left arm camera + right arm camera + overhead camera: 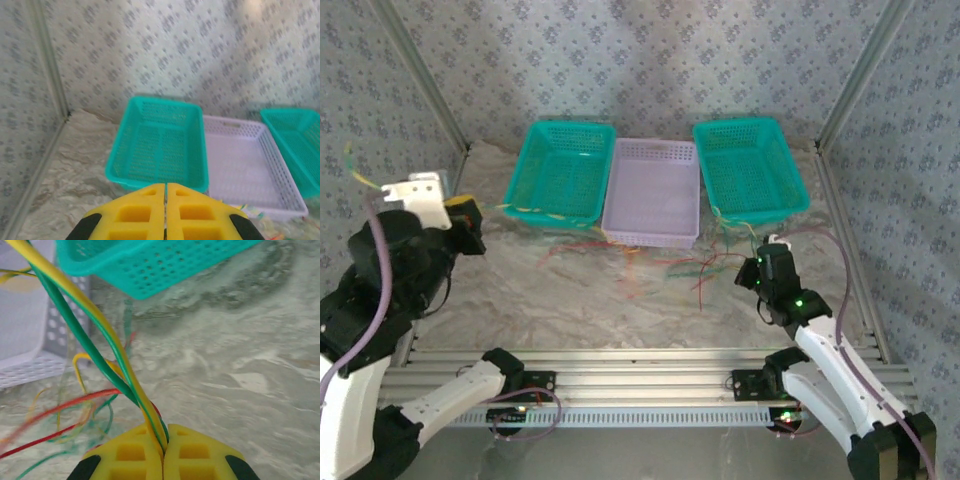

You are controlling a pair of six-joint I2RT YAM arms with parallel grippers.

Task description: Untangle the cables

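Note:
The cables (pixel 650 265) lie in a loose red, green and yellow tangle on the table in front of the baskets. My right gripper (pixel 758 268) sits low at the right and is shut on a green and a yellow cable (pixel 115 347). These rise from its jaws (pixel 162 442) toward the right teal basket. A red cable (pixel 75 400) trails off to the left. My left gripper (pixel 478 210) is raised at the left with its jaws (pixel 165 186) shut. A yellow cable (pixel 525 210) runs taut from its tips along the left basket's front.
Three baskets stand in a row at the back: a teal one (pixel 535 165), a lilac one (pixel 650 235) and another teal one (pixel 790 190). Patterned walls and metal posts close off both sides. A loose yellow-green strand (pixel 358 170) sticks up behind the left arm.

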